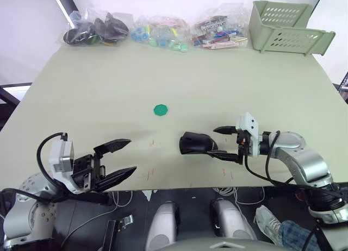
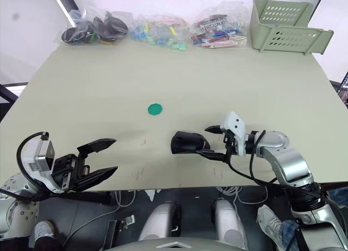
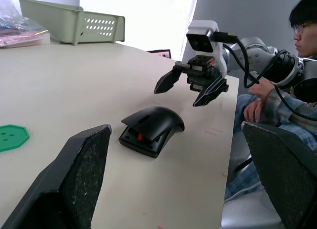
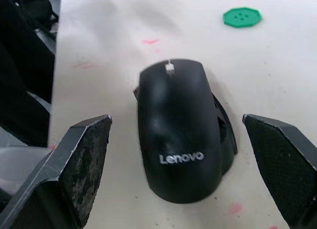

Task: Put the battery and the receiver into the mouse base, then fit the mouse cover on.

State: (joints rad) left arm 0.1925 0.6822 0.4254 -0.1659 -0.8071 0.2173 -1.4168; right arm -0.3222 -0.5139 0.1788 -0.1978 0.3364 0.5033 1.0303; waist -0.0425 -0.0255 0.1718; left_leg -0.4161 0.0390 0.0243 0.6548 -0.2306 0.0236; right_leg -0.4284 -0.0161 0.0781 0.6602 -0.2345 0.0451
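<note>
The glossy black mouse cover lies on top of the mouse base near the table's front edge, slightly askew, with a gap showing along one side. In the right wrist view the base's rim sticks out from under the cover, which bears a Lenovo mark. My right gripper stands open just right of the mouse, its fingers on either side of the mouse's end without touching it. My left gripper is open and empty at the front left, well apart from the mouse. The battery and the receiver are hidden.
A flat green disc lies mid-table behind the mouse. Along the far edge are several plastic bags of small parts and a pale green tray. A seated person is at the table's front edge, toward the right.
</note>
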